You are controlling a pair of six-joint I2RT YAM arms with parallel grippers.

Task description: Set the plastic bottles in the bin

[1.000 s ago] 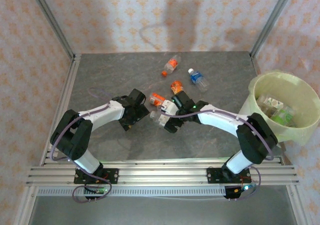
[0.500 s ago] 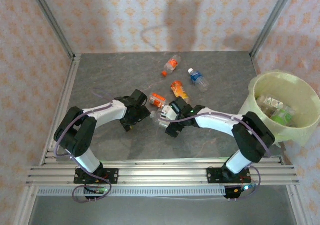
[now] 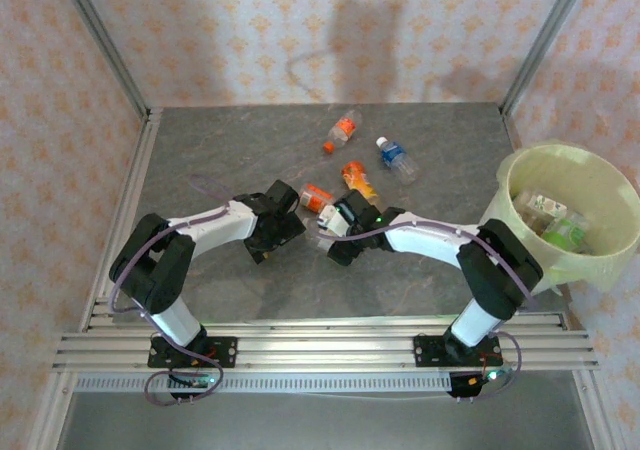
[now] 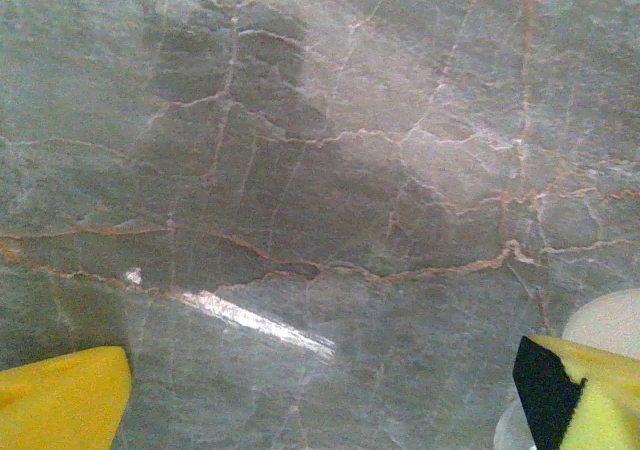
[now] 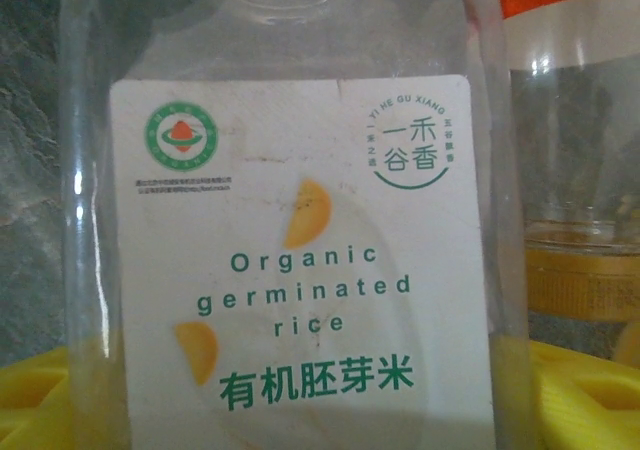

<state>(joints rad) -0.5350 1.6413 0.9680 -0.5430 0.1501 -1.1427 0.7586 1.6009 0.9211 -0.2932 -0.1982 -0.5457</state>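
— How many bottles lie out on the table (image 3: 200, 160)?

— Five. The white-label bottle (image 5: 300, 250) sits between the two yellow fingers (image 5: 590, 395) of the right gripper (image 5: 320, 405), one finger on each side of it.

— Gripped?

— I cannot tell. The fingers flank it closely, but the bottle itself hides whether the pads press on the plastic.

— And the other four?

— The red-band bottle (image 3: 316, 198) lies just beyond those fingers, close beside the white-label bottle. Farther from the fingertips comes the orange bottle (image 3: 356, 178), then the blue-label bottle (image 3: 394, 157), and farthest out the orange-cap bottle (image 3: 344, 129).

— The left gripper (image 4: 322, 395)?

— Its two fingers (image 4: 60, 405) stand wide apart, with bare table between them. Just outside one finger there is a pale round shape (image 4: 612, 330) — perhaps a bottle end, but too cropped to say.

— The bin (image 3: 560, 150)?

— One, well off to the outer side of the right fingers, away from the left gripper. Inside it I count at least two bottles — a pale bottle (image 3: 540, 208) and a green bottle (image 3: 566, 232). The bag lining blurs anything more.
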